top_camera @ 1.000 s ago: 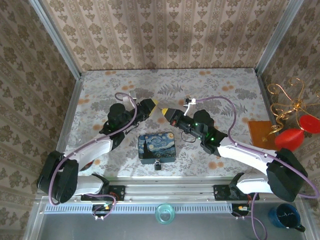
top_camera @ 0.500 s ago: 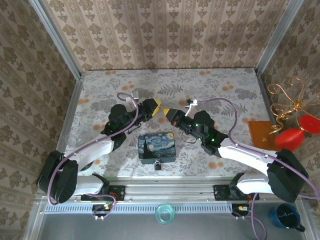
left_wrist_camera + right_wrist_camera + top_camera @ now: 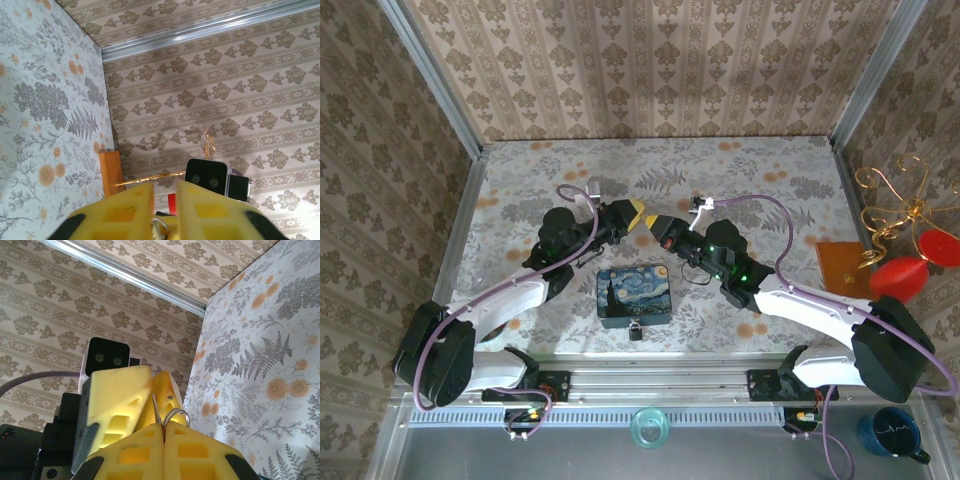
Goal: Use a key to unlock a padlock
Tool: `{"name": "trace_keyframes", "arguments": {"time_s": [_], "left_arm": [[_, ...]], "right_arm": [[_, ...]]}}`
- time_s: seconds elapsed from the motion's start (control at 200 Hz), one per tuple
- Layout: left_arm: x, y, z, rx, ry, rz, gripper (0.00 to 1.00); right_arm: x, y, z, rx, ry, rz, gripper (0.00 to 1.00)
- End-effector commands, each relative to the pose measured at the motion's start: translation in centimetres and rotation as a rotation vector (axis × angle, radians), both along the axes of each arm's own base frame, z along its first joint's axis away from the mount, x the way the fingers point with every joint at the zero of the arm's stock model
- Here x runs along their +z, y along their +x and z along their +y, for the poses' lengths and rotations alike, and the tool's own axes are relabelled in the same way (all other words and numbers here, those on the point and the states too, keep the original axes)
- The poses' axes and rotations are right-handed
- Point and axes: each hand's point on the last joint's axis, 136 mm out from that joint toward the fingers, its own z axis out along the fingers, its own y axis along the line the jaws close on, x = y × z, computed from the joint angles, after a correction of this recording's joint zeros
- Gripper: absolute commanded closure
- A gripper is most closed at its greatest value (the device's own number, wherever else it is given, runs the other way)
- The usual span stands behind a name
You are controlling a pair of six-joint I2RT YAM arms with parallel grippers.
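Above the mid-table my left gripper (image 3: 633,213) and right gripper (image 3: 654,222) meet tip to tip. The right gripper (image 3: 164,426) is shut on the key (image 3: 155,407). Its thin blade and wire ring (image 3: 178,410) stick out past the fingertips. The left gripper's yellow fingers (image 3: 117,395) stand on either side of that blade. In the left wrist view the left gripper (image 3: 165,186) shows a narrow gap with the ring (image 3: 159,223) in it, and I cannot tell whether the pads press the key. The small dark padlock (image 3: 635,329) hangs at the near edge of the blue painted box (image 3: 634,292).
An orange block (image 3: 842,268), red pieces (image 3: 905,275) and a gold wire stand (image 3: 895,200) sit at the right edge. A blue mug (image 3: 890,432) and a glass cup (image 3: 650,428) stand below the arm rail. Patterned walls close in the table on three sides.
The left gripper's jaws have narrowed round the key held by the right gripper. Both arms have stayed almost in place, tips together.
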Motion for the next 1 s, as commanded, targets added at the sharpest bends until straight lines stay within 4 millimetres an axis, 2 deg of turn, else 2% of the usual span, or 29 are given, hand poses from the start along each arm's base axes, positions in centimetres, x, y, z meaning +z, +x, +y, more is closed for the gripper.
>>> {"name": "trace_keyframes", "arguments": {"time_s": [0.0, 0.275, 0.34, 0.47, 0.555, 0.84, 0.995], "left_arm": [[2.5, -0.8, -1.0, -0.052, -0.023, -0.043, 0.87], [1.9, -0.5, -0.9, -0.034, 0.016, -0.031, 0.98], [1.8, -0.3, -0.5, -0.011, 0.026, -0.035, 1.00], [1.2, 0.0, 0.5, 0.047, 0.119, -0.065, 1.00], [1.5, 0.0, 1.0, 0.069, 0.136, -0.090, 1.00], [3.6, -0.4, 0.5, 0.044, 0.078, -0.135, 1.00], [3.4, -0.6, 0.4, 0.039, 0.085, -0.131, 1.00]], "right_arm": [[1.9, 0.4, 0.2, -0.015, 0.051, -0.025, 1.00], [1.1, 0.5, -0.1, -0.033, 0.029, 0.015, 1.00], [1.0, 0.6, -0.3, -0.038, 0.003, 0.028, 0.88], [0.9, 0.9, -1.7, -0.085, -0.018, 0.030, 0.53], [1.2, 1.2, -2.2, -0.085, -0.002, 0.026, 0.41], [2.9, 0.8, 0.4, 0.086, 0.018, -0.042, 0.39], [2.9, 0.7, 1.5, 0.139, 0.040, -0.050, 0.45]]}}
